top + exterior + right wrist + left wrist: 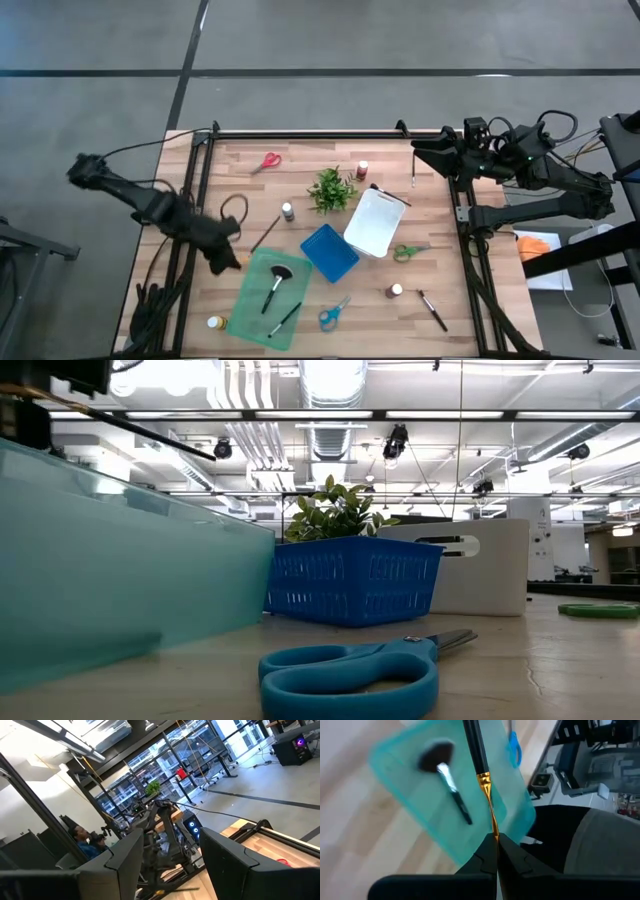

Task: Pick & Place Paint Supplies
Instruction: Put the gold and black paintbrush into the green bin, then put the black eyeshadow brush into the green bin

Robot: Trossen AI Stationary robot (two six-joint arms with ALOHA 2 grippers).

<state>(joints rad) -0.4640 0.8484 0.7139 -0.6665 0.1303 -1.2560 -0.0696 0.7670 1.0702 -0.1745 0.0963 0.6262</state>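
- My left claw (496, 851) is clenched on a thin brush (479, 762), suspended above the teal tray (250, 302) at the worktop's near left.
- Step in hand: placing. Next I judge: lower, then release.
- My right claw (420, 150) waits released, far right.

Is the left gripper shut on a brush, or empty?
Shut on a brush. In the wrist view the left gripper pinches the thin brush by its tip, above the teal tray.
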